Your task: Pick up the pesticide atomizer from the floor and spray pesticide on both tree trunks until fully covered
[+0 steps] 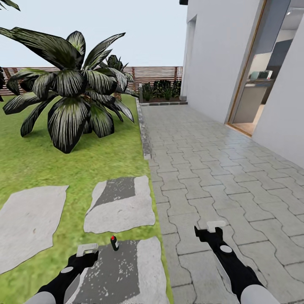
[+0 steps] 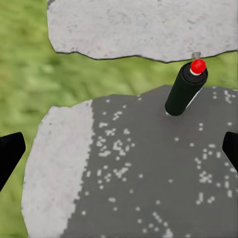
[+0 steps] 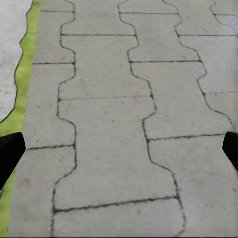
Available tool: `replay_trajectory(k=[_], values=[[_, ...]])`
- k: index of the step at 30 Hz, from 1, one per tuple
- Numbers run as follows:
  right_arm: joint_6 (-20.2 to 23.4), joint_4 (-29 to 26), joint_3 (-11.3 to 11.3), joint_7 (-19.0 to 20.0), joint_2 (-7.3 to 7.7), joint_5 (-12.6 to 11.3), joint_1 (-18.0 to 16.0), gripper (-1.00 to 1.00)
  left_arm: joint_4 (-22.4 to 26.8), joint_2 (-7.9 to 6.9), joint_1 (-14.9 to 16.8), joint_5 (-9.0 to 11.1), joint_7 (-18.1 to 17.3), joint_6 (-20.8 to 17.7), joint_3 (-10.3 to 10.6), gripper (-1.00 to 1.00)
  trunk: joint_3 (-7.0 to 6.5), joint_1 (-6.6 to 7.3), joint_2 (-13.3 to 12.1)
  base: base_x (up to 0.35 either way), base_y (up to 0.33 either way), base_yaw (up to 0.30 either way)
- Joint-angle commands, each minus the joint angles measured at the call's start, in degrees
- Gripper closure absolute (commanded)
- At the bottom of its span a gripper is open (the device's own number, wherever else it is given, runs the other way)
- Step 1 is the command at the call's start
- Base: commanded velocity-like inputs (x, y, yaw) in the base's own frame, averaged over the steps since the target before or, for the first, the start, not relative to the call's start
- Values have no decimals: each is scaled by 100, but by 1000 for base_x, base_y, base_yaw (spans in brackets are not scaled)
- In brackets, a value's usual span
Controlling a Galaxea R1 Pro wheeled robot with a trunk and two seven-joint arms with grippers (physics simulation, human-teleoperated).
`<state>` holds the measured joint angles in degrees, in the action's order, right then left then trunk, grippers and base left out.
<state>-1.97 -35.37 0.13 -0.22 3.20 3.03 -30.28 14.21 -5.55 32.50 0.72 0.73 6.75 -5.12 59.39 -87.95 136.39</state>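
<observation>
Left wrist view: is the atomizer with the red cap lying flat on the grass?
No. The atomizer stands upright on a grey paving slab, near the slab's edge beside the grass.

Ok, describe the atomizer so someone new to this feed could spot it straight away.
Start at the lawn left of the paved path, where grey stepping slabs lie in the grass. On the nearest slab, partly darkened and speckled white, the pesticide atomizer stands just ahead of the left tool. It is a small dark can with a red cap, the only upright thing there.
</observation>
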Motion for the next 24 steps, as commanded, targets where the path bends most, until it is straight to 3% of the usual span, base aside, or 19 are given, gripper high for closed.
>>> replay_trajectory(k=[1,5,13,24], values=[[-11,3,-1,-3,1,32,-3,-100,-6,0,3,7,3,19,-18,-100,30,-21,43,0,0,0],[-7,6,-4,-4,-3,32,-4,-100,-6,-4,2,7,1,20,-23,-100,134,-109,204,0,0,0],[-5,9,-3,-4,-4,31,-4,-100,7,-3,0,7,11,28,-21,-100,202,-109,204,12,-1,107],[-5,1,1,2,-6,31,-4,-100,106,2,-6,7,15,20,-24,-100,220,-109,204,241,-134,185]])
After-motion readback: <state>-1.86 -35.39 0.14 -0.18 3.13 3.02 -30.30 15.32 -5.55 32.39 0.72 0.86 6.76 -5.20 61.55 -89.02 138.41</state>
